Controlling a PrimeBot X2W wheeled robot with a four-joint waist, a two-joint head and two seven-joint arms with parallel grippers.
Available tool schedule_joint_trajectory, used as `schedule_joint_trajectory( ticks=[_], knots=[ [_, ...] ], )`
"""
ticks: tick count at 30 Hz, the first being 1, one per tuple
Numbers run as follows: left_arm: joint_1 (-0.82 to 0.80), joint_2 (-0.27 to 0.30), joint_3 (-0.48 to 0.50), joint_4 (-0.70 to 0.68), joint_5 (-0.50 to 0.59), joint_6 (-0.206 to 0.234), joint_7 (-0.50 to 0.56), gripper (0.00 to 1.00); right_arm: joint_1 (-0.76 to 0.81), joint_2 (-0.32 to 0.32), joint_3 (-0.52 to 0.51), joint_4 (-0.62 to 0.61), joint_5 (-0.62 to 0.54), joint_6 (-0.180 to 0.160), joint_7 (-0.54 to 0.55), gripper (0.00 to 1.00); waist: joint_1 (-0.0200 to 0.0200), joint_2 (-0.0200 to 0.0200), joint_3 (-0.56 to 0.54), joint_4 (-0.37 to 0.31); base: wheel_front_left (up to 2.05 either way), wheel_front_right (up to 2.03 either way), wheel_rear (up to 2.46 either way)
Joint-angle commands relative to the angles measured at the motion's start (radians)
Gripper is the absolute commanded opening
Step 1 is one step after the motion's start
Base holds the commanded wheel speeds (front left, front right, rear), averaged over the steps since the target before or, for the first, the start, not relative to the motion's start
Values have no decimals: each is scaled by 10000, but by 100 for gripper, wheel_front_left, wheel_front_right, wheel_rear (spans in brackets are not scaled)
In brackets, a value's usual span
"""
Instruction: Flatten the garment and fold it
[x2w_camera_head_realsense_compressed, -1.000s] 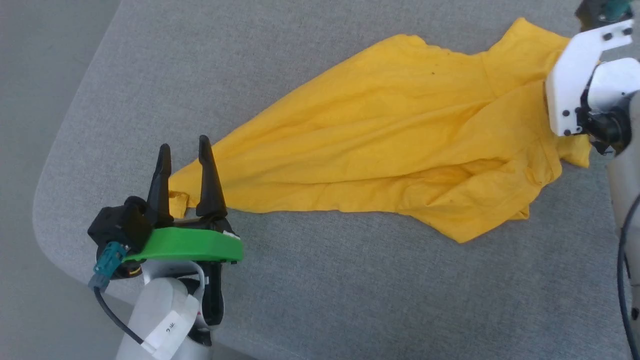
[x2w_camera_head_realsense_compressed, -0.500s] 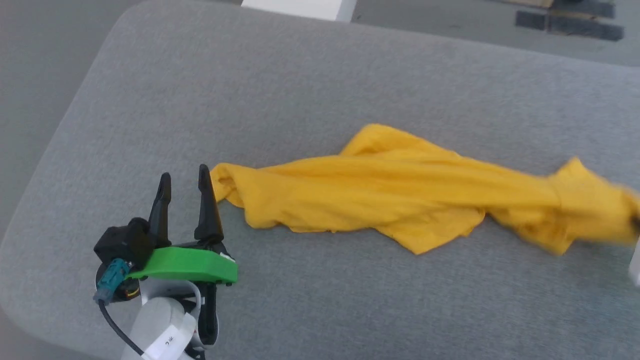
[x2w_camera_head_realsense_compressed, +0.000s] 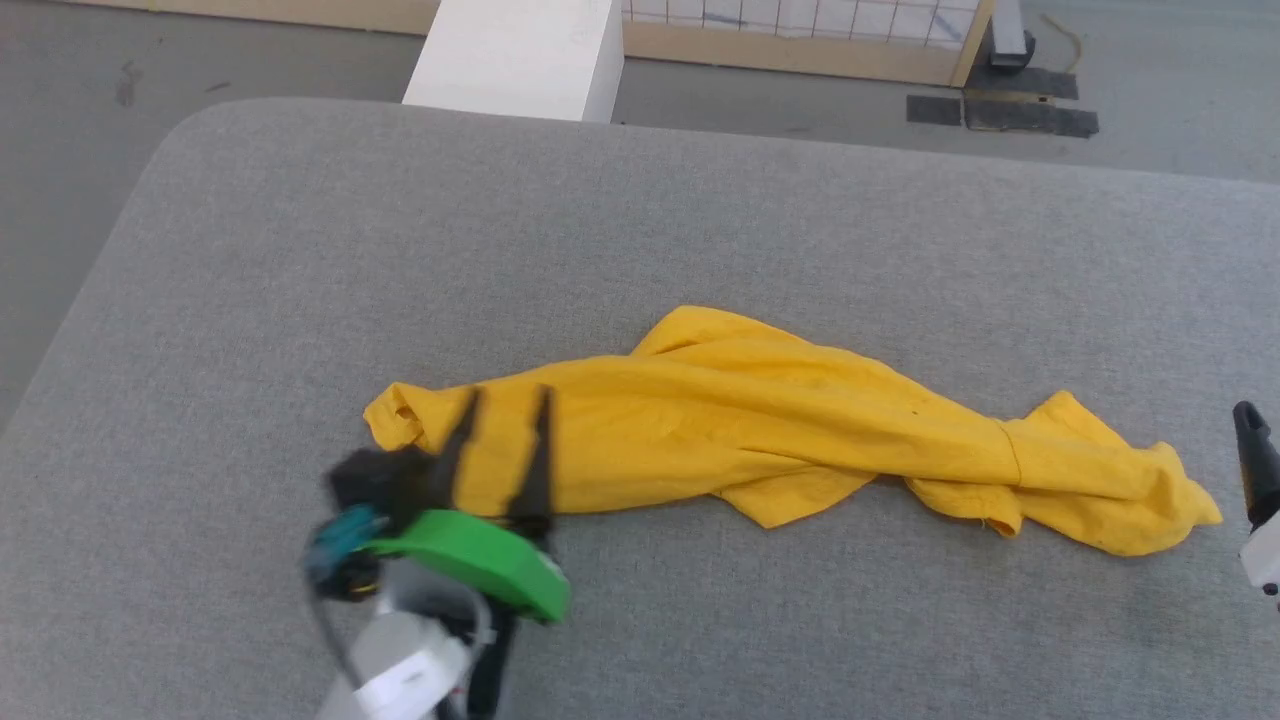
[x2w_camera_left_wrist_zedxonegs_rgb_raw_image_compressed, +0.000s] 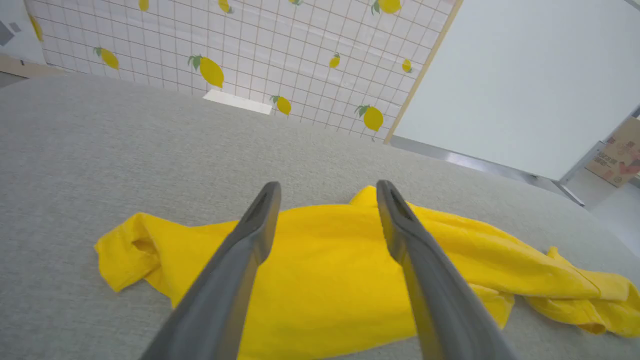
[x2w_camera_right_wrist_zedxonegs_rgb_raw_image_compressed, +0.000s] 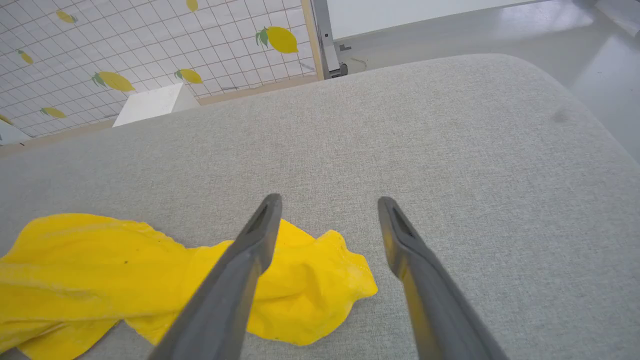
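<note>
Garment (x2w_camera_head_realsense_compressed: 800, 430) dropped, now bunched; L gripper (x2w_camera_head_realsense_compressed: 507, 395) fingers apart over it; R gripper (x2w_camera_right_wrist_zedxonegs_rgb_raw_image_compressed: 328, 201) likewise, beside it.

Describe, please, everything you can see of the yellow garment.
The garment is mustard-yellow soft cloth, plain where visible, bunched and twisted into a long creased roll lying on the grey padded surface. One end curls into a small loop; the open left gripper hangs over that end, contact unclear. The other, crumpled end lies beside the open right gripper, seemingly apart.
</note>
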Motion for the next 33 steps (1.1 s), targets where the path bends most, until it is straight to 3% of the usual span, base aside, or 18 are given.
schedule_joint_trajectory(
  ticks=[1, 7, 14, 24, 25, 27, 28, 33],
  knots=[
    [-235, -22, -396, 59, -100, -164, 424, 100, -72, 92, -73, -65, -56, -13, -169, 100, 1, 0, -124, -94, 0, 0, 0],
    [-1397, -22, -2760, 666, -512, -627, 2944, 100, 111, 259, -245, -193, -289, -13, -251, 100, 1, 0, -122, -149, 0, 0, 0],
    [-2854, -22, -4368, 2403, -585, -552, 5459, 100, -22, 340, -159, -62, -326, -13, -357, 100, 1, 0, 235, -564, 0, 0, 0],
    [-3933, -22, -5511, 3702, -716, 29, 5868, 100, -146, 371, -162, -56, -267, -13, -442, 100, 1, 0, 869, -889, 0, 0, 0],
    [-3986, -22, -5577, 3815, -815, 40, 5896, 92, -172, 372, -159, -48, -255, -13, -453, 100, 1, 0, 903, -892, 0, 0, 0],
    [-4099, -22, -5687, 3964, -895, 119, 5834, 13, -217, 373, -129, -23, -257, -13, -504, 100, 1, 0, 935, -878, 0, 0, 0],
    [-4100, -22, -5722, 4005, -1037, 67, 5847, 0, -238, 374, -120, 10, -216, -13, -519, 100, 1, 0, 933, -856, 0, 0, 0],
    [-4097, -22, -5711, 3910, -1672, 20, 5702, 0, -211, 375, -87, 199, -278, -13, -608, 100, 1, 0, 726, -539, 0, 0, 0]
  ],
)
